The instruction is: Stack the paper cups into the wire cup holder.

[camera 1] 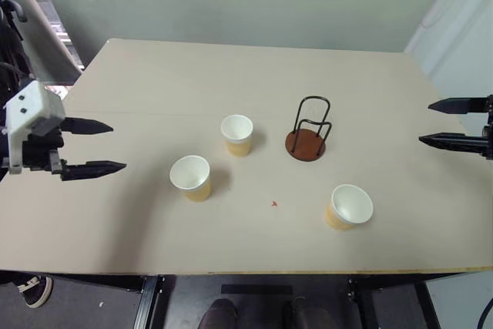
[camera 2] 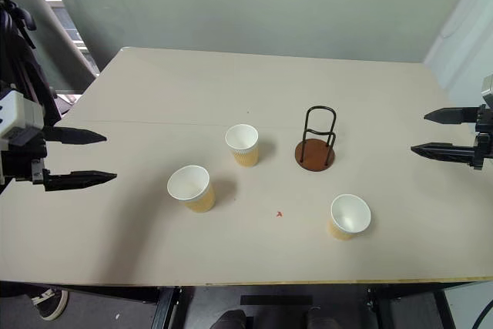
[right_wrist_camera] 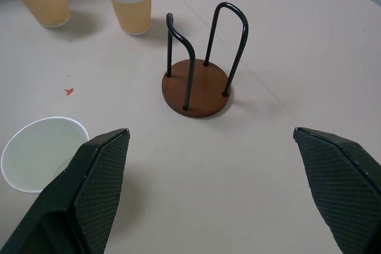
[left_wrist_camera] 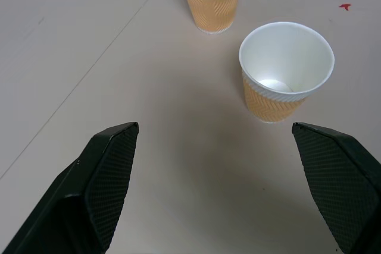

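The left gripper (camera 1: pixel 115 146) hangs over the bench's (camera 1: pixel 154 75) left edge, pointing inward and a little downward, its two black fingers (left_wrist_camera: pixel 104 171) spread wide with nothing between them. The right gripper (camera 1: pixel 424 122) hangs over the right edge and points inward the same way, fingers (right_wrist_camera: pixel 95 171) wide apart and holding nothing.

Ahead of the left fingers stands the nearest paper cup (camera 1: pixel 190 177), upright with its mouth up, a stretch of bare bench between it and the fingertips. Beyond it, further from those fingers, a second cup (camera 1: pixel 237 135) stands upright. A third cup (camera 1: pixel 348 206) stands toward the bench's front edge, on the right gripper's side, nearer the robot than the line along which its fingers point.

The wire cup holder (camera 1: pixel 307 131) sits ahead of the right fingers, its brown round base flat on the bench and its black wire loops upright, with no cup inside. It stands just beside the second cup, apart from it.

Open bench surrounds all four things; the far half is bare. A small red mark (camera 1: pixel 274 204) lies between the first and third cups.
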